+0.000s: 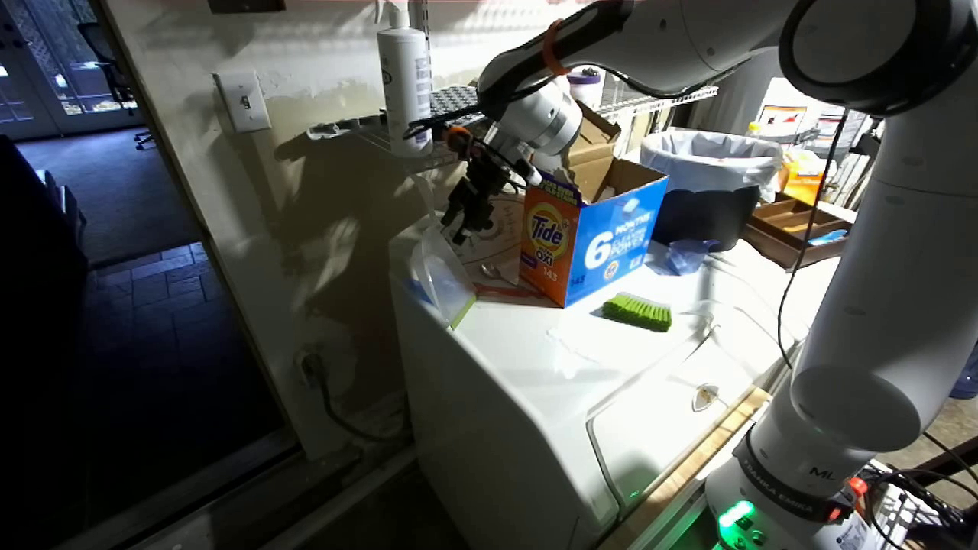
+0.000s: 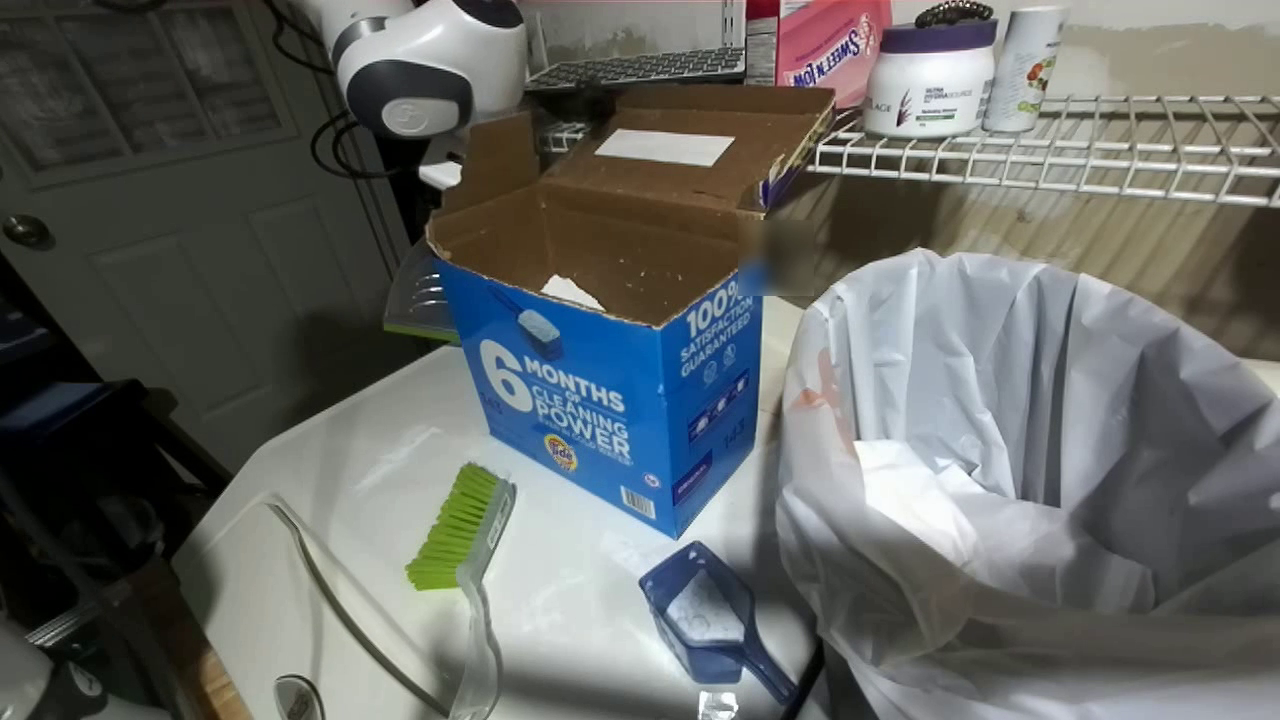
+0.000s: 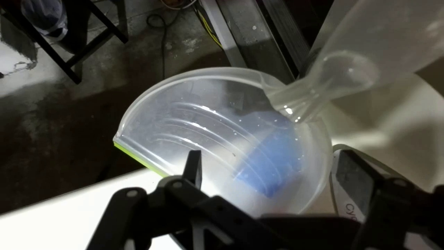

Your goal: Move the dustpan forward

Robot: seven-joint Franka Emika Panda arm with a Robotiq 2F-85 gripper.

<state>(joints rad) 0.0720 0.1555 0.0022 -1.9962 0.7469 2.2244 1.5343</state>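
Note:
The dustpan is clear plastic with a bright green lip. In an exterior view the dustpan [image 1: 442,279] stands tilted at the far left edge of the white machine top. In an exterior view it [image 2: 420,295] shows partly behind the carton. In the wrist view the dustpan [image 3: 194,121] fills the middle, with its handle running to the upper right. A blue patch shows through it. My gripper [image 3: 272,170] is open, one finger over the pan, one beyond its right rim; touching cannot be told. In an exterior view my gripper [image 1: 461,229] points down between dustpan and carton.
The orange-and-blue carton [image 1: 611,241] stands close beside the gripper. A green-bristled brush [image 2: 460,530] and a blue scoop [image 2: 690,625] lie in front of it. A lined bin [image 2: 850,330] stands beside it. A white bottle [image 1: 405,84] is on the wall shelf.

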